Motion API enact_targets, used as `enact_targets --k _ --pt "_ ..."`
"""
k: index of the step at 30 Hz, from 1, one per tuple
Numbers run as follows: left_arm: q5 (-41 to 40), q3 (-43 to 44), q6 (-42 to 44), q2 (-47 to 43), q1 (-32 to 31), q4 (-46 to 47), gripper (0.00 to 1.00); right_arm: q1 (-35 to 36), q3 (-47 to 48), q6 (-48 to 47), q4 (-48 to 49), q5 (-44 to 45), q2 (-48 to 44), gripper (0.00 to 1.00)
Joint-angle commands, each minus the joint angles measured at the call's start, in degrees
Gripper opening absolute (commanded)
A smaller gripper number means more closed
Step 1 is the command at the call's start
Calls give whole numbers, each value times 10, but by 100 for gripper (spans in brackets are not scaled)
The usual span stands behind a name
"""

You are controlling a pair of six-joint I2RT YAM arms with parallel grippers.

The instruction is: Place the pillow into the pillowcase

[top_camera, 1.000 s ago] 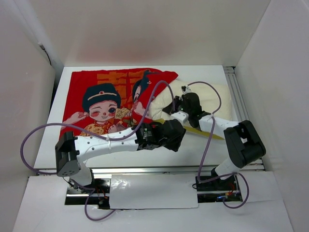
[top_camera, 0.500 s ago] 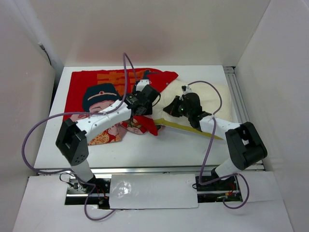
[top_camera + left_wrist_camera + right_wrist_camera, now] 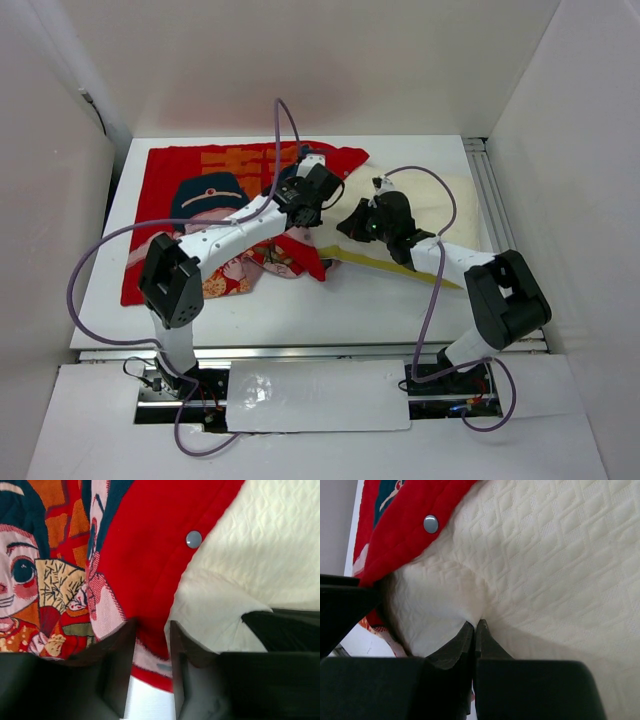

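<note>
Pillow (image 3: pixel 555 555) – cream, soft, quilted in diamond dimples with yellow piping (image 3: pixel 400 268) – lies at the right of the white table (image 3: pixel 380 300), one corner tucked under the pillowcase (image 3: pixel 145 545) mouth. That red woven case carries cartoon figures and a grey snap button (image 3: pixel 193 539). The right gripper (image 3: pixel 475 625) is closed, pinching pillow fabric. The left gripper (image 3: pixel 151 625), part-open, straddles the red hem just beside the pillow.

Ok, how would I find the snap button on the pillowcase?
Find the red pillowcase on the table's left half. Go to its right hem, where the cream pillow slips under. The snap button is the only small grey disc on that plain red hem.
</note>
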Motion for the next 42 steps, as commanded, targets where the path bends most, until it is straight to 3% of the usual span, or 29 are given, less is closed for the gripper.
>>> enact_targets --k 1,4,7,14,20,22,25,29,36,42 --pt "-23 34 18 22 9 -6 34 6 26 -8 5 10 1 0" --pt "-9 45 32 27 14 -6 26 6 26 -8 5 10 -4 0" --pt "-9 53 46 34 14 -6 25 6 26 -8 5 15 -10 0" --pt "-2 59 52 33 14 -12 40 6 31 -14 -1 15 -15 0" --pt "5 52 65 39 14 -5 22 6 31 -14 -1 15 -20 0" --pt "-1 60 58 55 14 -5 0 6 25 -14 -1 15 -20 0" --pt "-1 75 53 55 14 -17 0 6 25 -14 7 15 -20 0" --pt "-1 42 84 -9 -42 27 0 6 25 -7 48 10 -25 0" --pt "146 -22 125 -90 -122 120 0 6 11 30 89 12 -103 0" --pt "251 0 115 -96 -128 140 0 6 -93 101 261 19 -154 0"
